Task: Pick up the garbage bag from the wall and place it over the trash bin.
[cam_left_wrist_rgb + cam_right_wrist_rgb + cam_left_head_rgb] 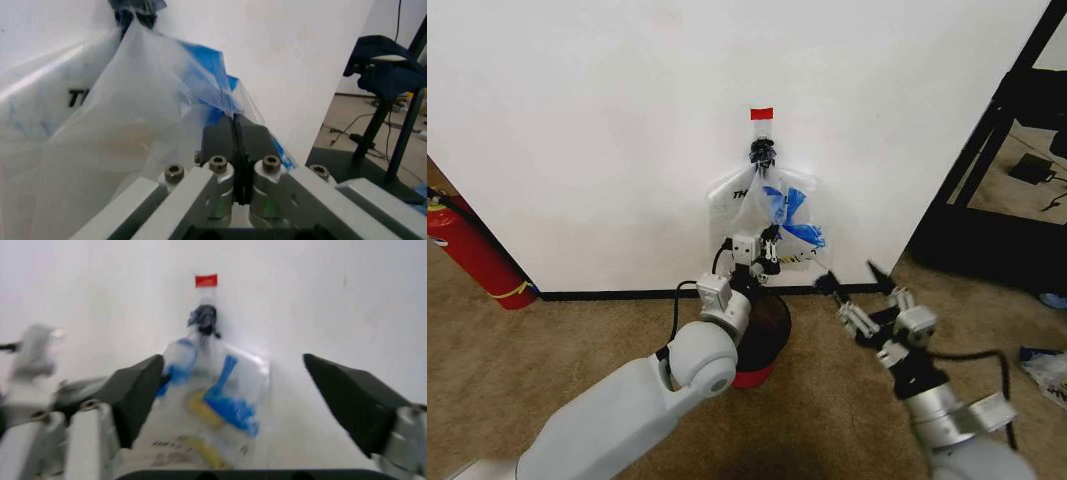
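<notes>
1. Nearest the robot, on the carpet: right claw (859,290) w/ fingers wide apart, gripping nothing, hovering just right of the trash bin (762,345).
2. Left claw (765,252) above the bin, fingers clamped together on the garbage bag (777,215).
3. Bag hangs from a black clip (762,152) on the wall (587,130).

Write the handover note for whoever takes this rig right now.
Left gripper: shut on the garbage bag, pinching the plastic at its lower part.
Right gripper: open, fingers spread, held off to the right of the bag, holding nothing.
Bag hangs from a hook under red tape on the wall.
Trash bin stands on the carpet below, unlined.
Done: bag grasped.
Left: free it from the hook, spread it over the bin.
</notes>
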